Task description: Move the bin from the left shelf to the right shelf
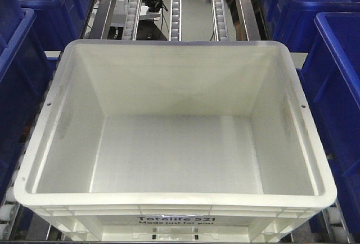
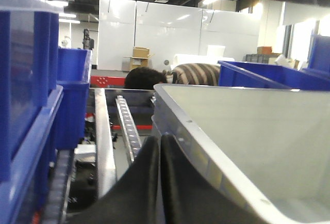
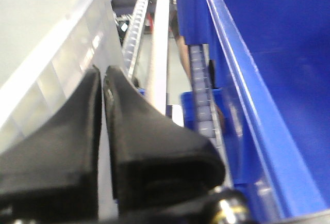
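Large white rectangular plastic bin [image 1: 180, 81] on the shelf's metal roller rails [image 1: 176, 8], dark blue plastic totes [image 1: 340, 86] either side.
My left gripper [image 2: 159, 141] sits by its left rim, fingers pressed together on nothing; my right gripper [image 3: 101, 77] is likewise closed, alongside the bin's right wall.

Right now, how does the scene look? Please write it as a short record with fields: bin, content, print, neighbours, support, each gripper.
bin: white bin, seen from above
content: empty
print: black print "Totelife 521" on the near side
neighbours: blue totes on both sides
support: roller rails, running on behind the bin
left gripper: left gripper shut, nothing held, outside the bin's left wall; contact unclear
right gripper: right gripper shut, nothing held, outside the bin's right wall; contact unclear
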Robot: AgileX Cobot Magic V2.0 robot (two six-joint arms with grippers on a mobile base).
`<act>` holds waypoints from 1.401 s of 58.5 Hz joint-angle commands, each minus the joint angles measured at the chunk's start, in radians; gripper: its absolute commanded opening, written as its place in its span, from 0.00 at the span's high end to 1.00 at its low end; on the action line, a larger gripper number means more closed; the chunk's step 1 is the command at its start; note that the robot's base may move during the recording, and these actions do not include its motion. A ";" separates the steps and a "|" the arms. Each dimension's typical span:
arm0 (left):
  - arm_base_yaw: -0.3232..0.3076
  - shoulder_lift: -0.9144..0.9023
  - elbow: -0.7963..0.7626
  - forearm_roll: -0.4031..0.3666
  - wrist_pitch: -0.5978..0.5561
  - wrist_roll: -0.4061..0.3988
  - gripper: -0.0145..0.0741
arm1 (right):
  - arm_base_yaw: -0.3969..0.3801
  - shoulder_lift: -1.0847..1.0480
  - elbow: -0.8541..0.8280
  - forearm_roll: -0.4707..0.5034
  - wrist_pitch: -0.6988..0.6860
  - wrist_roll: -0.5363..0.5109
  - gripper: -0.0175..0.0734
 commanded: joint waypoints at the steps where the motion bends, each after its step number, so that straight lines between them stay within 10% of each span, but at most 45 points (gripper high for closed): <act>1: -0.005 -0.013 -0.076 -0.010 -0.031 -0.077 0.84 | 0.000 -0.009 -0.066 0.029 -0.041 0.028 0.82; 18: -0.005 0.089 -0.450 -0.030 0.515 -0.057 0.84 | 0.000 0.051 -0.359 0.040 0.356 0.016 0.82; 27: -0.005 0.228 -0.618 -0.170 0.647 0.119 0.84 | 0.000 0.164 -0.507 0.053 0.488 0.011 0.82; 38: -0.005 0.407 -0.711 -0.358 0.654 0.300 0.84 | 0.000 0.334 -0.644 0.141 0.617 -0.058 0.82; 52: -0.005 0.604 -0.717 -0.359 0.608 0.299 0.84 | 0.000 0.560 -0.742 0.310 0.698 -0.307 0.82; 82: -0.005 0.663 -0.717 -0.365 0.489 0.299 0.81 | 0.000 0.656 -0.738 0.315 0.518 -0.324 0.77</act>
